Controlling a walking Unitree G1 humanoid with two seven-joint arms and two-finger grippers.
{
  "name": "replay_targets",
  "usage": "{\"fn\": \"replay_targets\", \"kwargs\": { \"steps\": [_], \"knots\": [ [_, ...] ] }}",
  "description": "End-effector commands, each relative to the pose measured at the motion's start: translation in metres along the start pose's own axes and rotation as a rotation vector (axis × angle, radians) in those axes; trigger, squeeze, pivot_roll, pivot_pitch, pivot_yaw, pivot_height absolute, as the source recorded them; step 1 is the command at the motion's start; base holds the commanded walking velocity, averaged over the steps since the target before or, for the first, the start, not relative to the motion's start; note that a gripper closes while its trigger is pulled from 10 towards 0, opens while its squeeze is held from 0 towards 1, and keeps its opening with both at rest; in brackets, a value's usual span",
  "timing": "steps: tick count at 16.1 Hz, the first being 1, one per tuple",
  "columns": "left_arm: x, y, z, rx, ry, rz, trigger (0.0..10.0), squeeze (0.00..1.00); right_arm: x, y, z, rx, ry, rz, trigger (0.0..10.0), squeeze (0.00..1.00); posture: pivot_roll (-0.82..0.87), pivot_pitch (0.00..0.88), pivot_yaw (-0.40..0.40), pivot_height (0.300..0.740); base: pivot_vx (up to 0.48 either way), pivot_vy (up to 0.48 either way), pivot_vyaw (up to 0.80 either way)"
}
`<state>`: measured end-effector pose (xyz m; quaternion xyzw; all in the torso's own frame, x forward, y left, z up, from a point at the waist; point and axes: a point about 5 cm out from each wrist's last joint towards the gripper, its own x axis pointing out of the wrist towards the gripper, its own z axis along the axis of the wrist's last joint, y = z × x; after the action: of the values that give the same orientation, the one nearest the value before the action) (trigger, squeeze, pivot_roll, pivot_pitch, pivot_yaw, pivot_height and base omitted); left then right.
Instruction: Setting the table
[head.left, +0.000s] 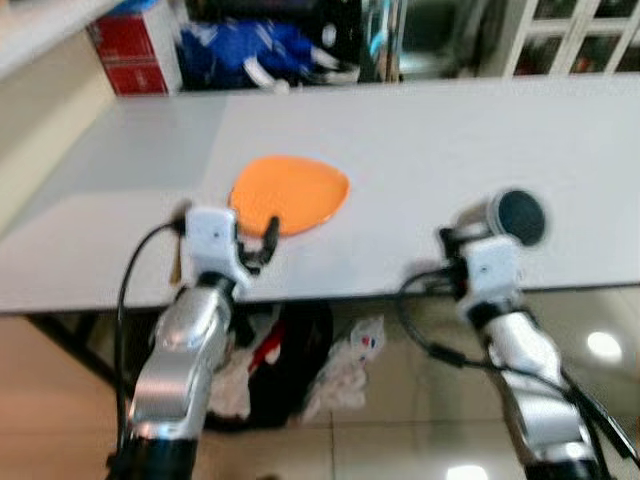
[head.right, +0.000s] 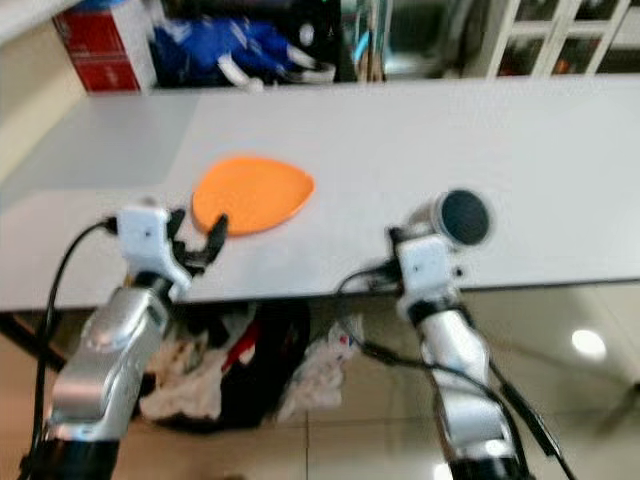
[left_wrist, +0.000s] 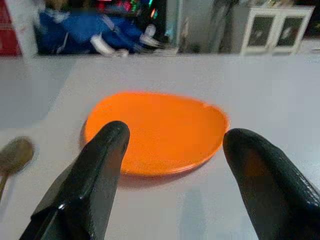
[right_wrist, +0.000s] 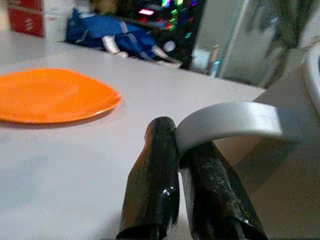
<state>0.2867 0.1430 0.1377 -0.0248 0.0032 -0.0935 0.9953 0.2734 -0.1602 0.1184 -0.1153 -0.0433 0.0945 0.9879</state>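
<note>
An orange plate (head.left: 290, 193) lies flat on the pale grey table (head.left: 450, 140), left of centre. My left gripper (head.left: 257, 243) hovers open at the plate's near edge, its two black fingers (left_wrist: 100, 165) pointing at the plate (left_wrist: 157, 130) with nothing between them. A brownish spoon (left_wrist: 12, 155) lies on the table just left of that gripper. To the right, a silver mug (head.left: 512, 214) with a dark inside is held tilted near the table's front edge. My right gripper (right_wrist: 175, 137) is shut on the mug's curved handle (right_wrist: 230, 120).
A red box (head.left: 135, 45) and a blue bag (head.left: 250, 50) sit beyond the table's far edge. White cabinets (head.left: 570, 35) stand at the back right. Bags and crumpled white things (head.left: 340, 365) lie on the floor under the table's front edge.
</note>
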Motion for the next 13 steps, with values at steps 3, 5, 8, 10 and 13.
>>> {"fn": "replay_targets", "kwargs": {
  "steps": [3,5,8,10,13],
  "knots": [
    [0.001,-0.002,0.004,0.004,-0.012,-0.009,10.0,0.00,0.005,0.002,0.008,-0.010,-0.034,0.012,0.0,0.00,-0.15,0.000,0.070,0.740,0.374,0.299,0.00],
    [0.002,-0.004,0.005,0.009,-0.015,-0.015,10.0,0.00,0.006,0.003,0.009,-0.011,-0.036,0.016,0.0,0.00,-0.15,0.000,0.068,0.740,0.416,0.131,0.00],
    [0.004,-0.008,0.008,0.026,-0.026,-0.034,10.0,0.00,0.007,0.003,0.009,-0.010,-0.037,0.015,0.0,0.00,-0.15,0.000,0.070,0.740,0.461,0.000,0.00],
    [0.005,-0.011,0.009,0.041,-0.029,-0.052,10.0,0.00,0.007,0.004,0.009,-0.006,-0.032,0.024,0.0,0.00,-0.15,0.000,0.071,0.740,0.480,0.000,0.00],
    [0.005,-0.018,0.010,0.113,-0.046,-0.081,10.0,0.00,0.009,0.005,0.006,-0.016,-0.008,0.020,10.0,0.00,-0.14,0.000,0.070,0.740,0.160,0.000,0.00]
  ]
}}
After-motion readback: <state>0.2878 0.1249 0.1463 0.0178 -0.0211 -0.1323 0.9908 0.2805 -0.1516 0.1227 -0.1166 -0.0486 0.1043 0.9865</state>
